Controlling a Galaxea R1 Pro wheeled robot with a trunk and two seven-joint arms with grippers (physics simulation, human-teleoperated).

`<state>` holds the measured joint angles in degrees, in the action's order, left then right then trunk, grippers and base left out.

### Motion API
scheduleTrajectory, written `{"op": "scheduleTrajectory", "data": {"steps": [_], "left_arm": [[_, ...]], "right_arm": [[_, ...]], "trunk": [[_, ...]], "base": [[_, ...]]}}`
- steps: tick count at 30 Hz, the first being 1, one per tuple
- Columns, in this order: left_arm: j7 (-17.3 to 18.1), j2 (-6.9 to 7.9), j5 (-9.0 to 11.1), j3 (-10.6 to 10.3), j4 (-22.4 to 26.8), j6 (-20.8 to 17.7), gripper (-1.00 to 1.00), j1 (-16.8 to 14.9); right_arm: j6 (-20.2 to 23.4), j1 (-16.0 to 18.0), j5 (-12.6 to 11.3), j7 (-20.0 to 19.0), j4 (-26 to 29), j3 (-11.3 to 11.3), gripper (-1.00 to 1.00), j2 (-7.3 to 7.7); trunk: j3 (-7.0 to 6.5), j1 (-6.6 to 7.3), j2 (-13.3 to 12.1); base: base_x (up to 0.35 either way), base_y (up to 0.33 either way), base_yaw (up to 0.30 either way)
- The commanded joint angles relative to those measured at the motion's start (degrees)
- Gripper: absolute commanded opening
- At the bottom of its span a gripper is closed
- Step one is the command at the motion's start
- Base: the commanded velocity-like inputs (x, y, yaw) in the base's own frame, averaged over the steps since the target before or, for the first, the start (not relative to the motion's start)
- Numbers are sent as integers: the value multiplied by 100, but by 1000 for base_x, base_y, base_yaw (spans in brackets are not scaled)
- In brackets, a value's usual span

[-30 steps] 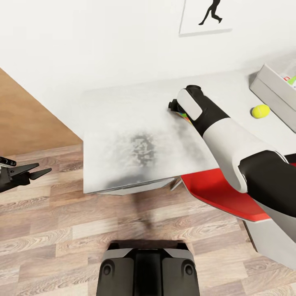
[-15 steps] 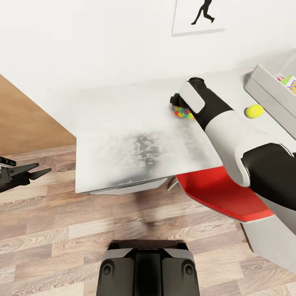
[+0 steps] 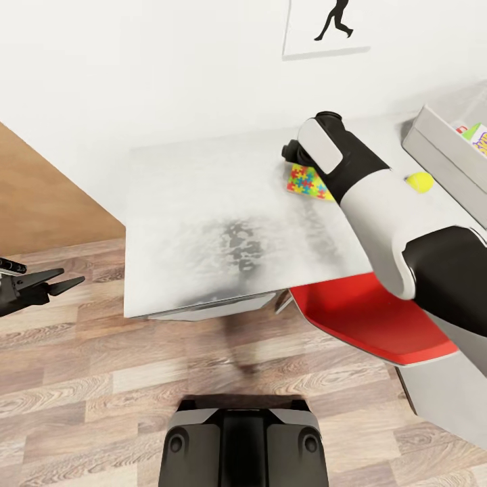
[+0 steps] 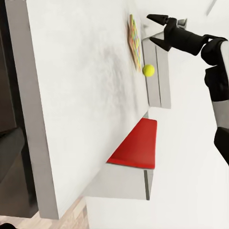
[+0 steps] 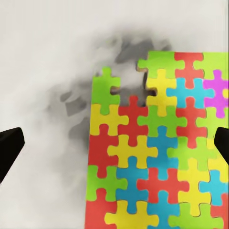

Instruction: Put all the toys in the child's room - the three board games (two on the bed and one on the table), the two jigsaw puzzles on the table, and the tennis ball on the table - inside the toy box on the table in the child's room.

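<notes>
The right tool (image 4: 158,29) hangs above the table (image 3: 203,223) with its fingers spread apart and nothing between them. Directly beneath it a jigsaw puzzle (image 3: 308,182) lies flat on the table, not touched by the tool. The tennis ball (image 3: 419,181) rests beyond the puzzle, near the toy box (image 3: 439,145). The left tool (image 3: 57,282) hangs well off to the side over the wood floor (image 3: 101,406), its fingers slightly apart and empty.
</notes>
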<state>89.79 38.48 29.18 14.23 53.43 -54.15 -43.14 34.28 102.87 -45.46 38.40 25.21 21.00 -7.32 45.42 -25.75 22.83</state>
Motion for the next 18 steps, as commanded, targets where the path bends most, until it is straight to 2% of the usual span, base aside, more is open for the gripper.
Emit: {"op": "scheduleTrajectory", "data": {"steps": [1,8,18], "left_arm": [[21,2,0,-2,1,-61,100,-2],[21,3,0,0,1,-61,100,-2],[21,10,0,29,1,-61,100,-2]], "right_arm": [[17,16,-50,62,0,39,100,6],[19,49,-50,178,-12,16,100,35],[18,57,-50,218,-37,7,100,229]], "trunk": [[7,-3,9],[7,-3,9],[7,-3,9]], "base": [[0,0,0],[0,0,0],[0,0,0]]}}
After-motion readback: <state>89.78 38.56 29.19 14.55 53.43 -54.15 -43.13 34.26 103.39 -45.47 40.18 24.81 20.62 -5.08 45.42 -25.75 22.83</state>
